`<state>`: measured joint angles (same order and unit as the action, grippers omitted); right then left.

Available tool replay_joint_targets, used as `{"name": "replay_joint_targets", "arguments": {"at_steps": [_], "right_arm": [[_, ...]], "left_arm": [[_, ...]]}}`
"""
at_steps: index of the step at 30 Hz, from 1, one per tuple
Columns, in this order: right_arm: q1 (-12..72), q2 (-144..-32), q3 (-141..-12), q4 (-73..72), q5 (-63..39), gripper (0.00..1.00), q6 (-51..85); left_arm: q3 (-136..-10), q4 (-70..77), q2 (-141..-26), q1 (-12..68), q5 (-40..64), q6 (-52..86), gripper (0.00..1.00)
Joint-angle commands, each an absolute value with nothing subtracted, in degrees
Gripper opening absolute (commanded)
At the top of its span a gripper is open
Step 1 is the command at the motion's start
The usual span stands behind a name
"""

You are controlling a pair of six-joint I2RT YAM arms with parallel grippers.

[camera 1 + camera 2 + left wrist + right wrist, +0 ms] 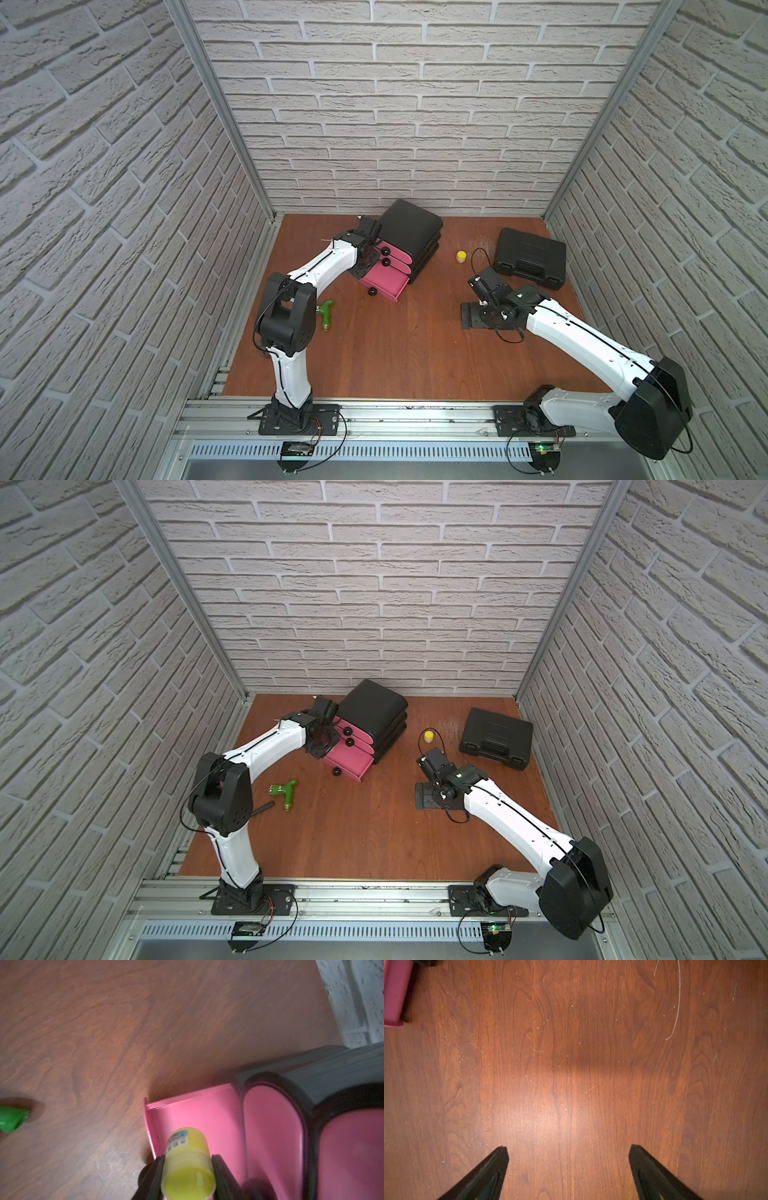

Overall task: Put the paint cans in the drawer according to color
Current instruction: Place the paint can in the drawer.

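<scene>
**Progress.** Surveyed tabletop [395, 353]: found no pink or orange cans anywhere on it. Noted cabinet [409, 226] at the back, top two drawers shut, contents hidden. Judged those four cans probably stowed there; unable to confirm. Noted case [530, 257] closed, to the cabinet's right, well apart from it. Found bottom drawer [384, 284] pulled out. Found left end effector [188, 1162] clamped on a yellow can [187, 1147], held over the open drawer near its front corner, not yet released. Found right end effector [568, 1148] spread wide and empty above bare wood. Found second yellow can [461, 256] upright on the tabletop between cabinet and case, near the right arm, touching neither.

Judged left to do: release held can, fetch and stow second can, possibly shut drawer.

**Views.** In both top views: got full layout, both arms, case, second can and drawer knobs. Could not see the held can there, hidden behind the left wrist. In left wrist view: got the only proof of the grip, plus drawer interior, its visible part bare pink. In right wrist view: confirmed jaws apart, caught one pink drawer corner, no can. Saw green piece [286, 793] whole in a top view, only its tip in left wrist view.
</scene>
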<state>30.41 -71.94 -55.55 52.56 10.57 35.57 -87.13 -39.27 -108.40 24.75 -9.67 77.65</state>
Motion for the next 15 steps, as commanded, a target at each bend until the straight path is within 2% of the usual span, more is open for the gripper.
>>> {"name": "replay_joint_targets", "arguments": {"at_steps": [1,15], "right_arm": [[31.0,-72.73,-57.22,52.33,12.73,0.96,36.74],[31.21,-73.81,-57.59,53.22,13.16,0.96,37.48]], "left_arm": [[-89.25,-39.1,-109.61,24.65,-7.94,77.66,0.1],[-87.35,-35.76,-112.05,24.95,-4.84,80.52,0.15]]}}
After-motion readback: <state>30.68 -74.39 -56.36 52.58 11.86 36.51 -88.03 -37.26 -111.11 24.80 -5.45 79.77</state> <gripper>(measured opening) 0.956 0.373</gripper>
